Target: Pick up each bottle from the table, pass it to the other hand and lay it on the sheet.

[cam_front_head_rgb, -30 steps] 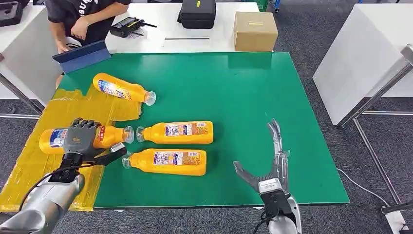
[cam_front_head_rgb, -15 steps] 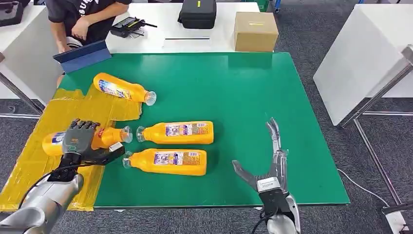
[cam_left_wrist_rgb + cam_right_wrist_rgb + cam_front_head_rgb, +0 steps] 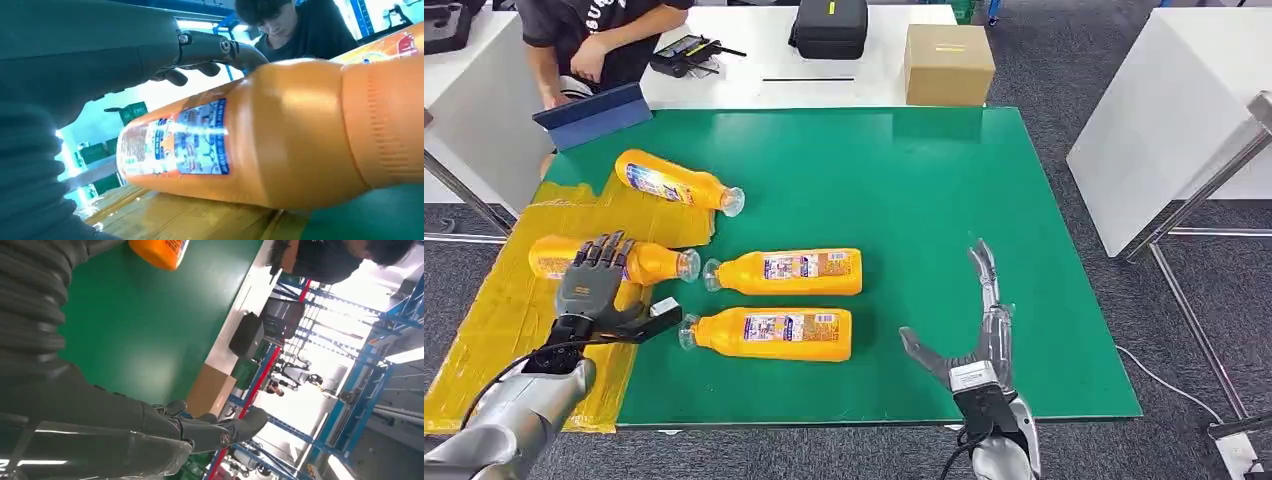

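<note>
Head view shows you the left hand (image 3: 594,290), fingers spread, at six o'clock of the bottle (image 3: 649,262) lying on the sheet (image 3: 484,330); right hand (image 3: 974,330) splayed, holding nothing.

A brown cardboard box (image 3: 948,63) and a black zipped case (image 3: 828,27) sat on the white table (image 3: 724,75). A person in a black shirt (image 3: 594,35) leaned beside a blue tablet cover (image 3: 592,115).

Left robot hand (image 3: 592,287) spread wide (right robot hand (image 3: 972,330) likewise), holding nothing.

Green table (image 3: 944,210) carries yellow sheet (image 3: 484,330), bottles (image 3: 794,272).
</note>
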